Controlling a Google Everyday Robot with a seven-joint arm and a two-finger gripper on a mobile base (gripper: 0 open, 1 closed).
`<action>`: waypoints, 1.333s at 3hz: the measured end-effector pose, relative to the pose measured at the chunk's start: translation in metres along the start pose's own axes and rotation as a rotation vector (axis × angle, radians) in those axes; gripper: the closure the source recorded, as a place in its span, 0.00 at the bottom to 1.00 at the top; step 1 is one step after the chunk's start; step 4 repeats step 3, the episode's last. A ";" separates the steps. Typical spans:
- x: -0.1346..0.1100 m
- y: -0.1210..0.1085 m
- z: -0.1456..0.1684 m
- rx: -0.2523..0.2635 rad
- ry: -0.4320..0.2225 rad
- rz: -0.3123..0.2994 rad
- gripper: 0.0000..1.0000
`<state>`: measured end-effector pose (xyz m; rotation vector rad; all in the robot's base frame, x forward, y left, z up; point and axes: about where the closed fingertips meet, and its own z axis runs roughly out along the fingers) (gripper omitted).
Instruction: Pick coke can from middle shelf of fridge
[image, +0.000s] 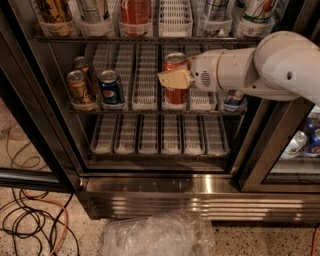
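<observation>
The coke can (175, 64) is red with a silver top. It stands upright in a white lane tray on the middle shelf (145, 90) of the fridge (165, 187), right of centre. My gripper (175, 79) reaches in from the right on a thick white arm (270, 65). It is shut on the coke can at mid-height, with a yellowish finger pad (172, 79) across the can's front. The other finger is hidden behind the can.
A blue Pepsi can (110, 88) and two brown-gold cans (80, 87) stand at the left of the middle shelf. Another can (234, 99) sits under my arm. The lower rack (160, 135) has shorter trays. Crumpled plastic (155, 235) and cables (35, 220) lie on the floor.
</observation>
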<state>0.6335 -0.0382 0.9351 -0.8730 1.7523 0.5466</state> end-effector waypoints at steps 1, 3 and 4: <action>0.000 0.017 -0.026 -0.032 0.040 0.106 1.00; -0.012 0.028 -0.051 -0.042 0.007 0.177 1.00; -0.012 0.028 -0.051 -0.042 0.007 0.177 1.00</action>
